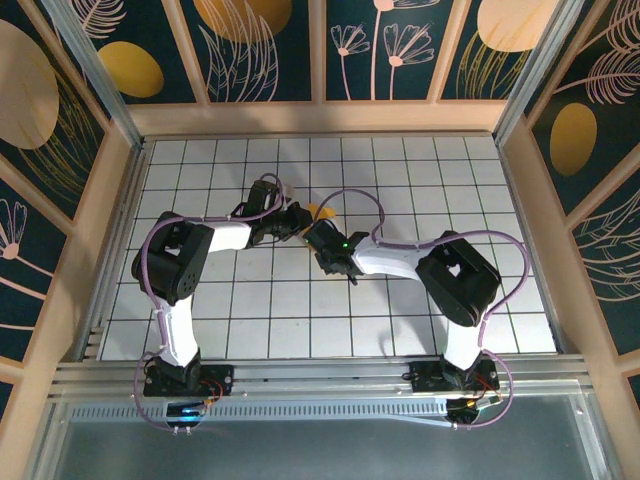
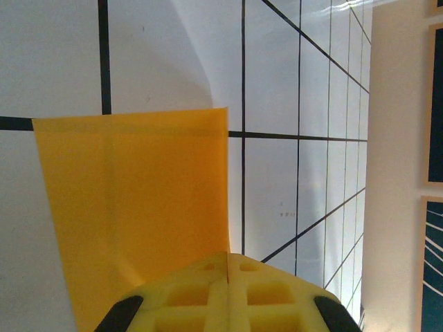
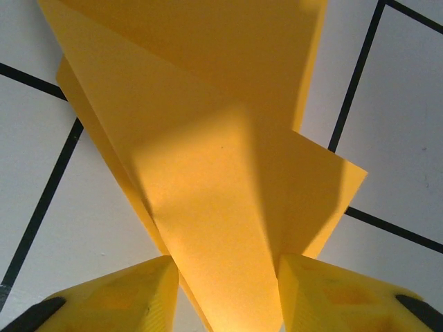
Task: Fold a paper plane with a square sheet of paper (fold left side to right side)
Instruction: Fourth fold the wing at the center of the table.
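The orange-yellow paper (image 1: 320,212) shows as a small patch mid-table where both grippers meet. In the left wrist view the paper (image 2: 131,207) is a flat panel with the table's grid lines showing faintly through it. Its right edge runs down into the seam of my left gripper (image 2: 228,254), which is shut on it. In the right wrist view the paper (image 3: 208,173) is folded into layered pointed flaps. A raised wedge of it lies between my right gripper's yellow fingers (image 3: 325,294), which stand apart. From above, the left gripper (image 1: 298,223) and right gripper (image 1: 323,240) nearly touch.
The white tabletop with black grid lines (image 1: 250,310) is fenced by pale wooden rails (image 1: 120,240) and dark-blue patterned walls. The two arm bases (image 1: 185,378) sit at the near edge. Purple cables loop beside both arms.
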Tool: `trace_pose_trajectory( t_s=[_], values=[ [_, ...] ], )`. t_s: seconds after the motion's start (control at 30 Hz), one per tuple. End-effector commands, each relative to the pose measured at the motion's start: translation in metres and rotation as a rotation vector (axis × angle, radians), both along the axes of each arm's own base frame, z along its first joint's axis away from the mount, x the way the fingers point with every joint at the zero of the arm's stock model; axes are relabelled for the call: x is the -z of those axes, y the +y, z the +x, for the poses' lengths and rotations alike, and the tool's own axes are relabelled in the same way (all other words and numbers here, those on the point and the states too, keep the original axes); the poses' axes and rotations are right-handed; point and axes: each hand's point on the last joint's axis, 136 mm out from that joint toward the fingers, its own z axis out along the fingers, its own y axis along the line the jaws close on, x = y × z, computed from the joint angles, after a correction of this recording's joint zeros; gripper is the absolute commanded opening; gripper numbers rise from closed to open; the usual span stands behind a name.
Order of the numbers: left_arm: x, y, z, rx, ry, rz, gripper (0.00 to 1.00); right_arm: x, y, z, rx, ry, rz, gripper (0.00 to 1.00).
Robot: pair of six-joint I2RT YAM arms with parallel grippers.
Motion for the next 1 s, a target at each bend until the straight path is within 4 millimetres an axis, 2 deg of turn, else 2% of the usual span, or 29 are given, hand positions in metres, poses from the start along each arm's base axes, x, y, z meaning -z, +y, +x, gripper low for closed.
trace_pose_trajectory(
  t_s=[0.0,0.5,0.6,0.77,0.87,0.97],
  values=[
    [-0.019,-0.005,0.002,0.008,-0.029,-0.019,0.03,-0.001,0.004,0.005,0.008,-0.029,0.002,0.40],
    [-0.019,-0.004,0.002,0.001,-0.036,-0.010,0.06,0.007,0.002,0.004,-0.001,-0.020,-0.021,0.20],
    [-0.021,-0.003,0.003,-0.002,-0.039,-0.006,0.14,0.009,0.000,0.004,-0.004,-0.017,-0.030,0.17],
    [-0.030,0.016,0.008,-0.048,-0.058,-0.004,0.34,0.010,-0.001,0.002,-0.013,-0.013,-0.037,0.07],
    [-0.038,0.037,0.011,-0.086,-0.073,-0.002,0.39,0.010,-0.003,0.003,-0.014,-0.008,-0.032,0.00],
    [-0.038,0.062,0.007,-0.125,-0.069,0.013,0.41,0.005,-0.003,0.004,-0.020,0.001,-0.007,0.00]
  ],
)
